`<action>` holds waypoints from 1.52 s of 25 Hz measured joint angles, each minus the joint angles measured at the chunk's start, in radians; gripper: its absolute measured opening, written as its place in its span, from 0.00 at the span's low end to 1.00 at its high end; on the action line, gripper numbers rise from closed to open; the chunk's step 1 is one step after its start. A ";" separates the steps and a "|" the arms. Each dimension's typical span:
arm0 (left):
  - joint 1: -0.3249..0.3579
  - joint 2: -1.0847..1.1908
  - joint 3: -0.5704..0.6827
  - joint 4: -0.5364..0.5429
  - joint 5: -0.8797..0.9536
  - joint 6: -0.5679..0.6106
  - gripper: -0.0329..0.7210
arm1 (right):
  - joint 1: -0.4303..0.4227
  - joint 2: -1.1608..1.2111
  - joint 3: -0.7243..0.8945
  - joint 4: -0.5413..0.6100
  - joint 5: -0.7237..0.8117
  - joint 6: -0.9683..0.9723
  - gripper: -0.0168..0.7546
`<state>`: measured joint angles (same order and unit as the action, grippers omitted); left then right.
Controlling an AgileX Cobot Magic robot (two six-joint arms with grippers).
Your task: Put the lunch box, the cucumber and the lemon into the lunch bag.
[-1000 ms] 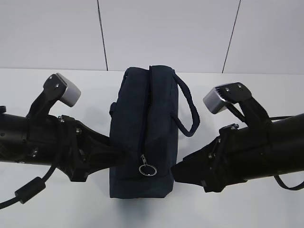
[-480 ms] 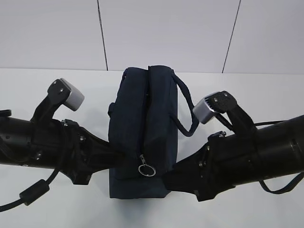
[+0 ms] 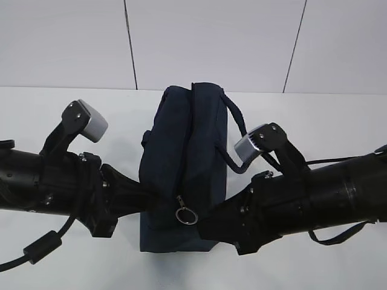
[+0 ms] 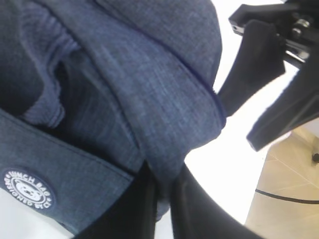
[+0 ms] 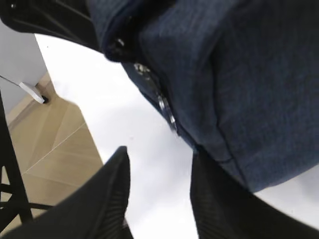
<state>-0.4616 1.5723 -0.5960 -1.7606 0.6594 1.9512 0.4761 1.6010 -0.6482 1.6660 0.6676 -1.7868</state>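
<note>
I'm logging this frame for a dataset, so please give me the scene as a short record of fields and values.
lunch bag: upright on white table, zipper looks closed
ring pull: hangs at near end
left gripper: shut on bag fabric
right gripper: open, beside bag's near end
lunch box, cucumber, lemon: not visible

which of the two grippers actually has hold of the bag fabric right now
The left gripper: its fingers pinch a fold of the lunch bag. The right gripper has its fingers spread beside the bag's corner, with only bare table between them.
</note>
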 joint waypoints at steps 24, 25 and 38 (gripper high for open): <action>0.000 0.000 0.000 0.004 0.015 0.002 0.06 | 0.000 0.053 -0.002 0.097 0.004 -0.221 0.45; 0.000 0.000 0.000 0.004 0.015 0.002 0.06 | 0.000 0.053 -0.002 0.106 0.001 -0.233 0.45; 0.000 0.000 0.000 0.004 0.026 0.003 0.06 | 0.000 0.058 -0.058 0.124 0.033 -0.311 0.45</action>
<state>-0.4616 1.5723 -0.5960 -1.7570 0.6857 1.9541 0.4761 1.6589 -0.7062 1.7905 0.7006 -2.0979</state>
